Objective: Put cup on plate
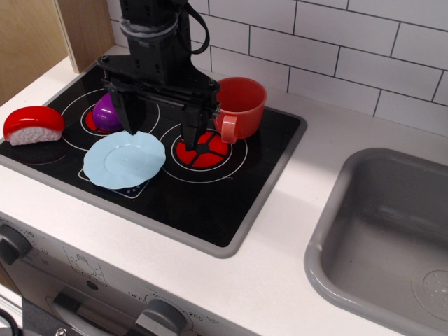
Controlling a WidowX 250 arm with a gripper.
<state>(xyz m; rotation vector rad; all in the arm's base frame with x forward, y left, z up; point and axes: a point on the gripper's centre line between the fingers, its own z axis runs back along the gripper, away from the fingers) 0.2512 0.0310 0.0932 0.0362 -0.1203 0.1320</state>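
The coral-red cup (241, 105) stands upright at the back of the black stovetop (210, 196), its handle facing the front. The light-blue scalloped plate (124, 159) lies on the stovetop, left of the red burner (204, 149). My black gripper (159, 136) is open and empty, its fingers spread wide. It hangs low between the plate and the cup, just left of the cup. One fingertip is over the plate's back edge, the other over the red burner. The arm hides part of the cup's left side.
A purple eggplant (105, 110) sits on the back-left burner, partly hidden by the gripper. A red-and-white sushi piece (32, 125) lies at the stovetop's left edge. A grey sink (381, 238) is on the right. A white tiled wall stands behind.
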